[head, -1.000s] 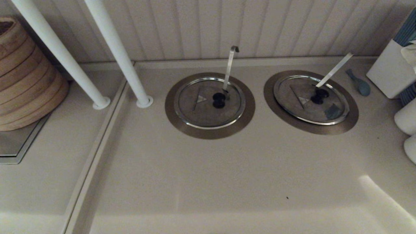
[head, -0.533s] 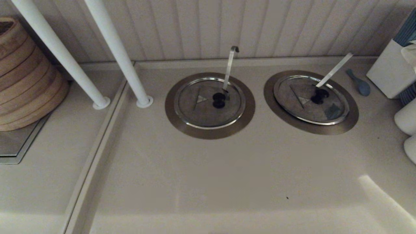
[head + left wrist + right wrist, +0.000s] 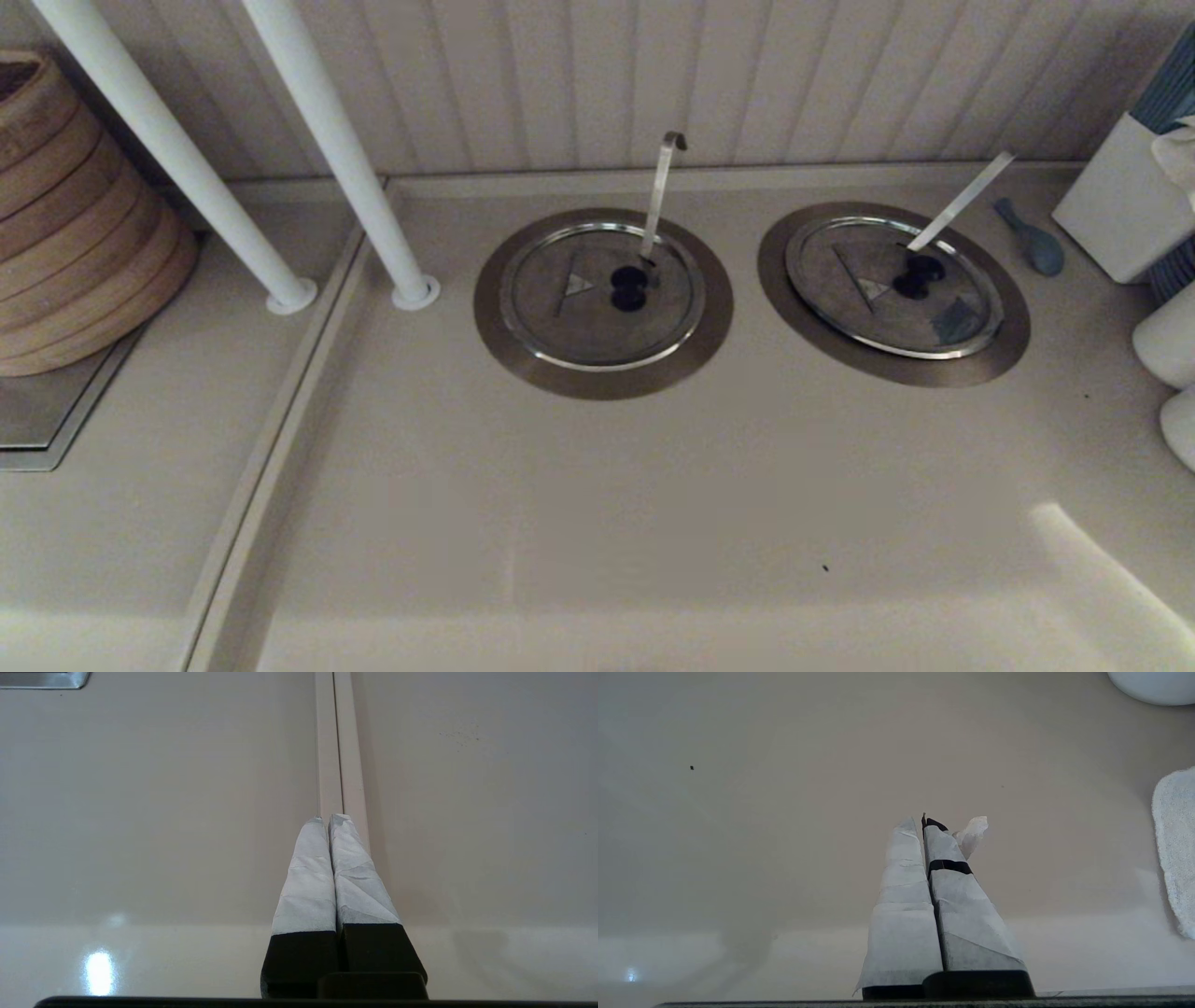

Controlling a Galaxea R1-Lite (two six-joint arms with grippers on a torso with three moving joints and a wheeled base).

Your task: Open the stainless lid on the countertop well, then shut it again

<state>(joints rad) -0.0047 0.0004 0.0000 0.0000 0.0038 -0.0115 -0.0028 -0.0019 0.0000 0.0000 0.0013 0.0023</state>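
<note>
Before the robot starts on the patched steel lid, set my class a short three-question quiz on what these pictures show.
1. True or false: the round stainless lid with the bluish-grey patch sits closed on the right-hand countertop well with the dull-steel ring.
2. Which handle has a hooked tip: A, the one at the round steel lid without a patch; B, the one at the patched lid?
3. Fill in: the left tool and the right tool are both ____, holding nothing.

Key: 1 true; 2 A; 3 shut.
</note>
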